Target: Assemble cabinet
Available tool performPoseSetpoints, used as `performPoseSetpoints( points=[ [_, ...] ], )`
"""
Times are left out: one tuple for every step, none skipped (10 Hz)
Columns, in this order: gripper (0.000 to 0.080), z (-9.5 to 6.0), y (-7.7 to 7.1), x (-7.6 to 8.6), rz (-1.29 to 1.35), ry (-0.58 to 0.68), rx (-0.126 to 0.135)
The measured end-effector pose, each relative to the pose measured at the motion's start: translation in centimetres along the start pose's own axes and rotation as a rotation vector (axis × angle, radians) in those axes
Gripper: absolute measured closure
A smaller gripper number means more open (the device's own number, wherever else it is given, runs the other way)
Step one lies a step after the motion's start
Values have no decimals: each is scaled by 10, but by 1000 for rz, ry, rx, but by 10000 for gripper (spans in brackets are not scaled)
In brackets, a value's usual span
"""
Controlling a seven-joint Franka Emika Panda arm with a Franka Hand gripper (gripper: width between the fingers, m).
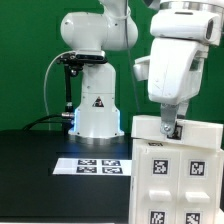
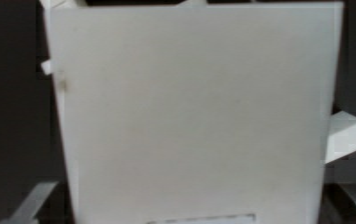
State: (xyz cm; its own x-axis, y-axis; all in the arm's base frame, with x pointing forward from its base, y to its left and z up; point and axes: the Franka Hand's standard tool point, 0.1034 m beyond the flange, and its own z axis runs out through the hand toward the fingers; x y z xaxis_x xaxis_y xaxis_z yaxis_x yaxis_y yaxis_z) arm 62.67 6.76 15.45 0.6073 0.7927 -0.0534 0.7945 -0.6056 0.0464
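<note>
One cabinet [image 1: 178, 172], white boxy, tagged panels, sitting at 4 o'clock in exterior view, close to camera, on black table [image 1: 40, 165]. We are judging it light but bulky, stiff flat panels, smooth faces probably slippery; separate thick white box on top looking like best hold. Gripper [image 1: 167, 127] is reaching down at that top box, fingers seeming to straddle it. We cannot tell if clamped or loose. Wrist view is filling with white panel [image 2: 184, 100]. Marker board [image 1: 98, 164] lying at 9 o'clock from cabinet, apart.

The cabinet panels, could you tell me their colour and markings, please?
The cabinet is white with black-and-white square tags, seen best in the exterior view.
</note>
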Motion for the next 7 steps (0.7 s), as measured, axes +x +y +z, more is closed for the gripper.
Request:
performPoseSetpoints(
  points=[
    [242,1,-1,-2,160,9,1],
    [242,1,-2,-1,309,27,11],
    [242,1,-1,0,477,49,37],
    [242,1,-1,0,606,65,66],
    [242,1,-1,0,609,59,59],
    [242,1,-2,0,699,57,63],
    [242,1,-2,0,771,54,65]
  ],
)
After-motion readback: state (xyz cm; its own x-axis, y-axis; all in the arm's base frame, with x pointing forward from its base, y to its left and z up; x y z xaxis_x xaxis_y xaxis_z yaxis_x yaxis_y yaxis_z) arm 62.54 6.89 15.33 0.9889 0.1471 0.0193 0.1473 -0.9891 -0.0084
